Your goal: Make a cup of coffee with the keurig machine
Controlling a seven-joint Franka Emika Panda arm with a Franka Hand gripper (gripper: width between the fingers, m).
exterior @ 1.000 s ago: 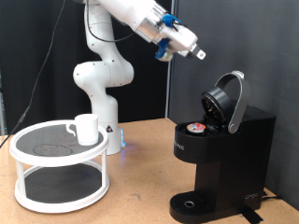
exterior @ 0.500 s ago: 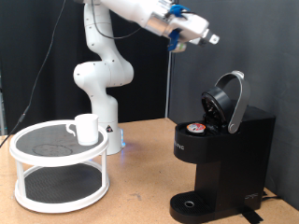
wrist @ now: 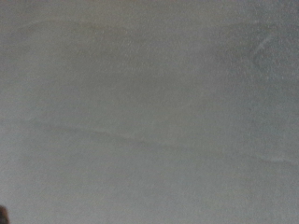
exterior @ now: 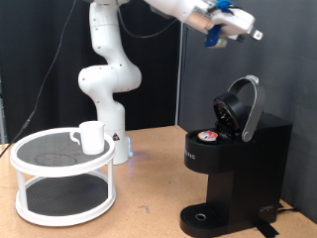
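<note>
At the exterior view's lower left stands a round white two-tier wire rack [exterior: 30, 203] with dark mesh shelves, resting on the brown wooden table [exterior: 149, 188]. On its top shelf sits the plain white ceramic cup [exterior: 91, 137], glossy and cylindrical, its handle turned toward the left of the frame; it is well apart from the machine, so I judge that placing it under the spout is not yet done. Moving right past my smooth white jointed arm base [exterior: 107, 89] in the middle left, the black boxy keurig machine [exterior: 238, 169] fills the lower right of the frame. Its matte plastic body has a curved silver handle, and its domed hinged lid [exterior: 243, 107] stands tilted open. In the open chamber lies a small round pod with a red top [exterior: 207, 137], so the pod appears to be loaded already, while the lid is not closed and the round drip tray [exterior: 203, 216] at the bottom holds nothing. My gripper [exterior: 256, 36] is at the upper right of the frame, high above the lid and touching nothing; it holds nothing that I can see, but it is too small there for me to tell whether its fingers are apart or together. The wrist view shows only a blank, smooth grey surface, no objects.
</note>
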